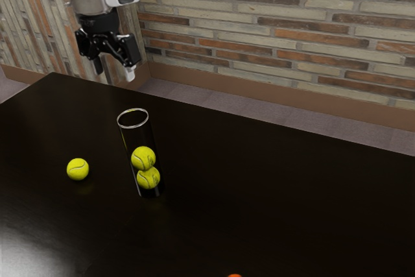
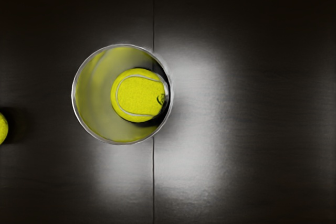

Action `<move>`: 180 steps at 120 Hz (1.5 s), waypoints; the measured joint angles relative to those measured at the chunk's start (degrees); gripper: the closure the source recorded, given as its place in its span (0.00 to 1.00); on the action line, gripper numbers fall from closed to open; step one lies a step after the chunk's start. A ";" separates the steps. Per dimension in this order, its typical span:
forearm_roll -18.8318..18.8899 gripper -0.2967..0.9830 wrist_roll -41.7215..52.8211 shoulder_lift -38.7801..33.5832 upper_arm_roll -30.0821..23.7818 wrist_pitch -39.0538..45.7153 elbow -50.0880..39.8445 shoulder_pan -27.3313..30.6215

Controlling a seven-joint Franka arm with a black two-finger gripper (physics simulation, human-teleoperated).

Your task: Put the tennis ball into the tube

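Note:
My gripper (image 1: 115, 74) is high above the table in the exterior view, its two fingers apart with nothing between them. Below it, toward the exterior view's right, a clear tube (image 1: 133, 126) with a pale rim stands upright. Inside are two yellow tennis balls, the upper one (image 1: 143, 158) resting over the lower one (image 1: 148, 178). A loose tennis ball (image 1: 78, 169) lies on the table, apart from the tube on the exterior view's left. From above, the wrist view looks into the tube (image 2: 77, 113) at a ball (image 2: 137, 95); part of the loose ball (image 2: 3, 128) also shows.
The dark table (image 1: 272, 192) extends around the tube and the loose ball. A small piece of something orange (image 1: 235, 275) shows at the exterior view's lower edge. Behind the table stands a brick wall (image 1: 279, 30).

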 joint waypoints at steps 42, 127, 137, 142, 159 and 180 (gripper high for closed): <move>0.30 0.23 -1.35 -8.39 -2.01 3.13 -10.40 2.31; 2.53 0.23 8.44 -7.05 -1.58 30.90 -34.01 16.19; 2.58 0.23 11.35 -3.82 -1.58 34.12 -34.19 17.81; 2.59 0.23 12.66 -2.21 -1.58 35.61 -34.47 18.71; 2.67 0.23 16.54 1.26 -1.58 39.87 -35.76 21.83; 2.96 0.23 20.23 4.51 -1.66 43.03 -36.68 25.18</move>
